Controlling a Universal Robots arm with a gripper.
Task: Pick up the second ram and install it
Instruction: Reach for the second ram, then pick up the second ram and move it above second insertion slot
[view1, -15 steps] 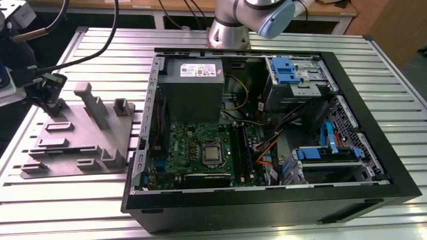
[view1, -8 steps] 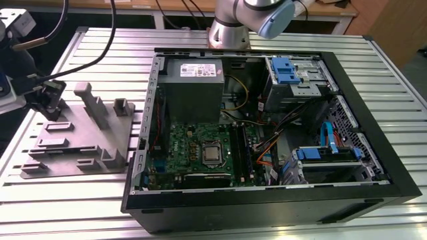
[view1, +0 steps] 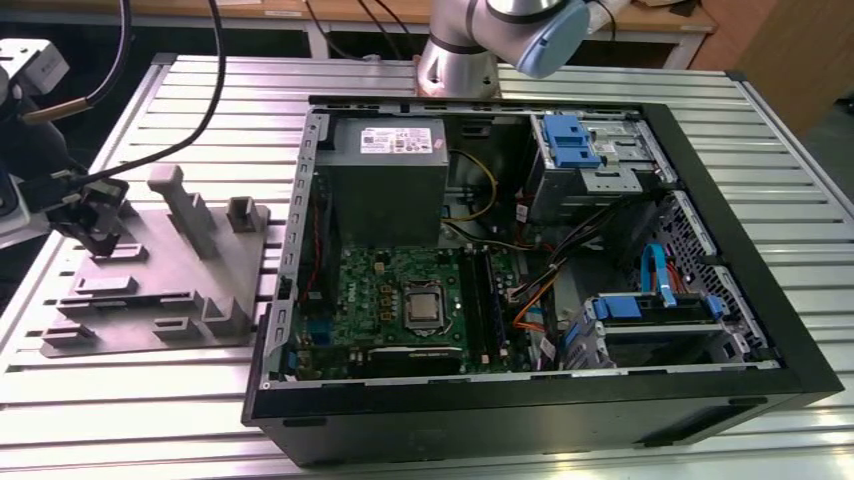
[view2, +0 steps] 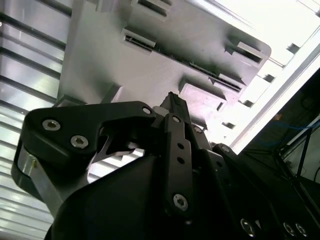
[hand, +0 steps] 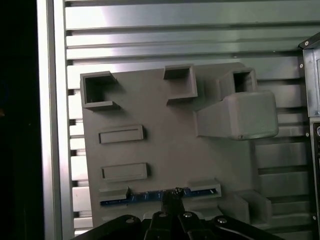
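The second ram (hand: 135, 198) is a thin dark board with a blue-green edge. It stands on edge in a slot of the grey fixture plate (hand: 165, 150); in the second wrist view it is a dark strip (view2: 210, 71) between two holders. My gripper (hand: 172, 194) is just above the board's middle, fingertips pressed together with nothing visible between them. In the second wrist view my gripper (view2: 171, 99) is a short way off the strip. In the exterior view my gripper (view1: 104, 240) hangs over the far-left part of the fixture plate (view1: 147, 290).
The open computer case (view1: 534, 400) lies at the exterior view's right of the fixture, with the motherboard (view1: 374, 290) and black slot rails (view1: 489, 300) inside. A tall grey block (view1: 180, 200) rises from the fixture close to the gripper. Cables (view1: 200, 110) hang above the ribbed table (view1: 120, 400).
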